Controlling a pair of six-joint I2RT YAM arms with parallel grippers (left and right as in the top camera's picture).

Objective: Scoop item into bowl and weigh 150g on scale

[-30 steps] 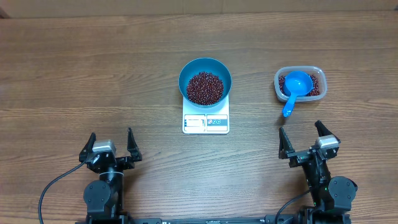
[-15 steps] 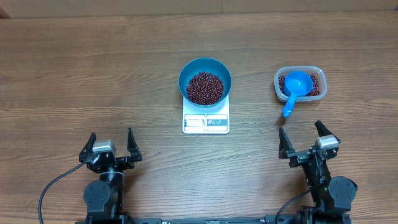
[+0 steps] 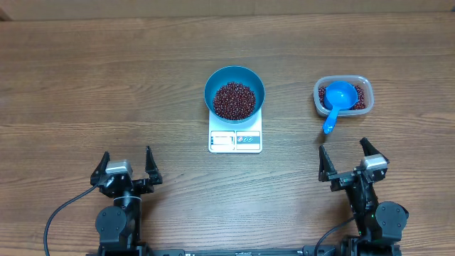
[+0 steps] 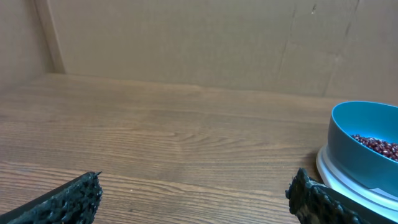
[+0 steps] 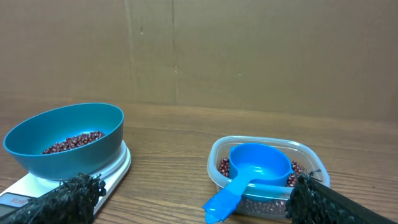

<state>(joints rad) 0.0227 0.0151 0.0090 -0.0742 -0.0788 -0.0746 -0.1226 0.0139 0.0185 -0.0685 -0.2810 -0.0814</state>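
Note:
A bright blue bowl [image 3: 234, 92] holding dark red-brown beans [image 3: 234, 100] stands on the white scale [image 3: 235, 137] at the table's middle; it also shows at the right edge of the left wrist view, bowl [image 4: 367, 140], and at the left of the right wrist view, bowl [image 5: 65, 138] on scale [image 5: 37, 183]. My left gripper [image 3: 126, 168] rests open near the front left edge, nothing between its fingers. My right gripper [image 3: 349, 156] is open at the front right, just short of the tub, holding nothing.
A clear plastic tub [image 3: 343, 96] at the right holds more beans and a blue handled scoop [image 3: 337, 102], its handle hanging over the near rim toward my right gripper; tub [image 5: 267, 171] and scoop [image 5: 255, 174] show in the right wrist view. A cardboard wall [image 4: 199, 43] backs the table.

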